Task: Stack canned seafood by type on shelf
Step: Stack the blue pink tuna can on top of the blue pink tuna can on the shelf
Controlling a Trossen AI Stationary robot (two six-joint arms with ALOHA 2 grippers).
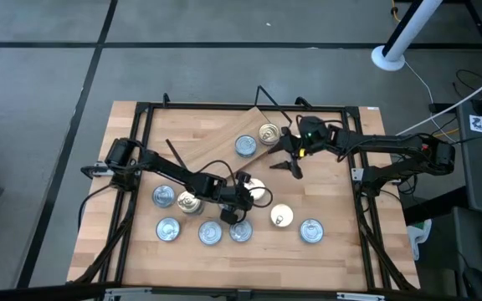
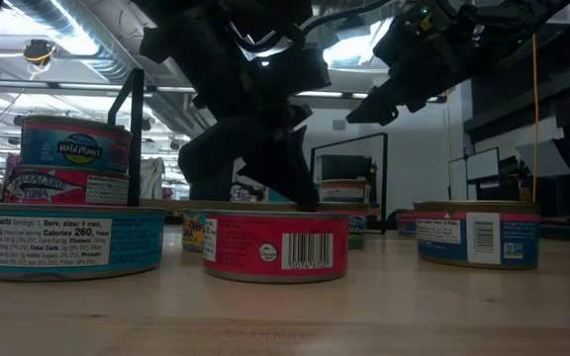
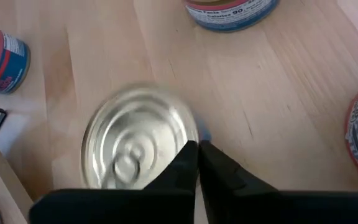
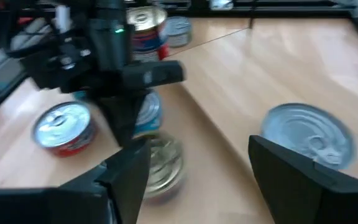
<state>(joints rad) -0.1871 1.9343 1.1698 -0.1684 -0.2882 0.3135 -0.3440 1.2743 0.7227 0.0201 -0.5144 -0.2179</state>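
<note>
Taking the high view as the clock face:

- Find the left tool (image 3: 197, 149) at table (image 1: 333, 192) centre, clenched with nothing between its fingers. Tips touch or nearly touch the rim of a pale-lidded tin (image 3: 138, 146) lying flat on the wood. Likely shut on purpose, to nudge the tin rather than lift it, though cannot tell for certain.
- Find the right tool (image 4: 197, 146) at about 1 o'clock, raised off the wood, jaws released wide and holding nothing. Hangs just off the near edge of the shelf (image 1: 216, 142), so probably lining up for a tin or clear of one set down.
- Note the shelf at 12 o'clock, skewed, one long edge running toward 10. Carries two tins side by side near its 1 o'clock end: a silvery tin (image 4: 306, 143) and a gold tin (image 1: 268, 133). One of each type, neither stacked.
- Count the remaining loose tins (image 1: 210, 233) spread from 8 round to 5 o'clock, all off the shelf and flat on the table except the gold one, stacked on another tin. Mostly silvery lids, with a gold one at 8 and a pale one at 5.
- Judge the task as barely begun: sorting by lid colour to come, most tins yet to travel.
- Watch the clearance at centre, with both arms close together there.
</note>
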